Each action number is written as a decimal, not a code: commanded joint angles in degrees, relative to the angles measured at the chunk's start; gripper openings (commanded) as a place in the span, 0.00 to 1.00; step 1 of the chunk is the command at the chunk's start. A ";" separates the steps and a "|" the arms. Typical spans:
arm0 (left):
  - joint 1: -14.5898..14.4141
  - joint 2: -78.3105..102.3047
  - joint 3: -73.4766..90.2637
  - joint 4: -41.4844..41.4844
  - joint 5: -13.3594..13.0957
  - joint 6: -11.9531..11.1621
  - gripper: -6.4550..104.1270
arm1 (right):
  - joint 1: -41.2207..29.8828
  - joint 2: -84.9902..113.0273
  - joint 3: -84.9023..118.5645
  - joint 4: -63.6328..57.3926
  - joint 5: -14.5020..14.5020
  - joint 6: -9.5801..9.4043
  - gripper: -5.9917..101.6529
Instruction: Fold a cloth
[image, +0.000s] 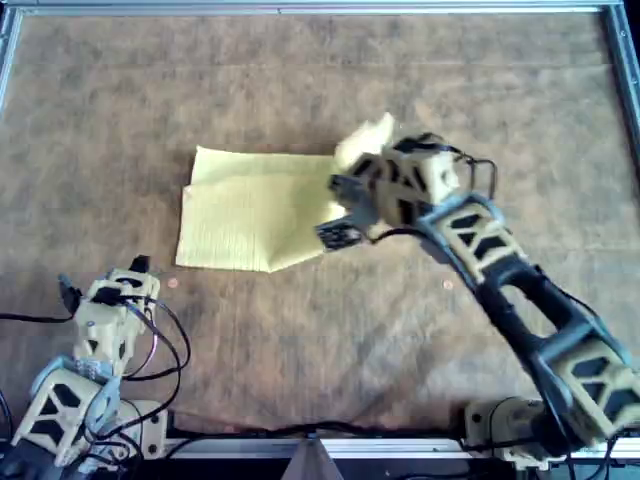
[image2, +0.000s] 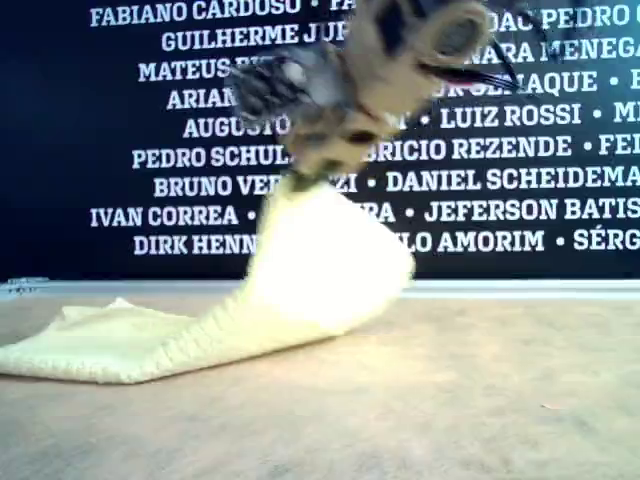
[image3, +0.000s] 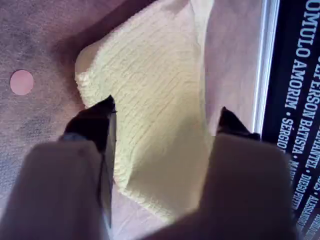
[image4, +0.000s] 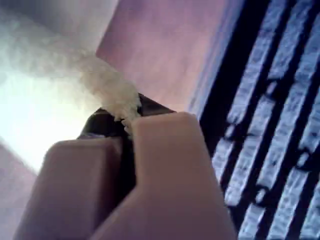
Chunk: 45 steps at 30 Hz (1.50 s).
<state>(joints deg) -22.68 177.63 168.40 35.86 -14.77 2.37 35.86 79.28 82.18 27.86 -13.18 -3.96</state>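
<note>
The pale yellow cloth (image: 250, 215) lies in the middle of the brown table, partly folded. Its edge on the overhead view's right is lifted off the table. My second gripper (image: 358, 165) is shut on that lifted edge (image4: 112, 92) and holds it well above the table; in the exterior view the gripper (image2: 305, 172) is blurred and the cloth (image2: 310, 270) hangs from it down to the table. My first gripper (image: 135, 268) is open and empty at the overhead view's lower left, apart from the cloth. Its wrist view looks between its fingers (image3: 97, 120) at the cloth (image3: 155, 100).
A metal frame (image: 300, 8) rims the brown table. A dark banner (image2: 500, 150) with white names stands behind the far edge. Small pink dots (image: 172, 283) (image: 447, 285) mark the table. Cables (image: 160, 340) trail by the first arm's base.
</note>
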 joint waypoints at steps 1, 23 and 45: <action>-0.18 0.70 -2.20 -0.18 -0.44 0.18 0.72 | 3.60 -4.57 -10.46 -2.02 0.26 0.26 0.04; -0.18 0.70 -1.23 -0.18 -0.44 0.18 0.72 | 19.69 -55.99 -68.29 -2.99 -0.09 -0.79 0.05; -0.18 0.70 -1.14 -0.18 -0.44 0.18 0.72 | 18.63 -53.09 -76.99 1.67 0.09 -0.79 0.48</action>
<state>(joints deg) -22.68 177.63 168.40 35.86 -14.77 2.37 55.63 14.77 9.23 28.12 -13.27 -4.31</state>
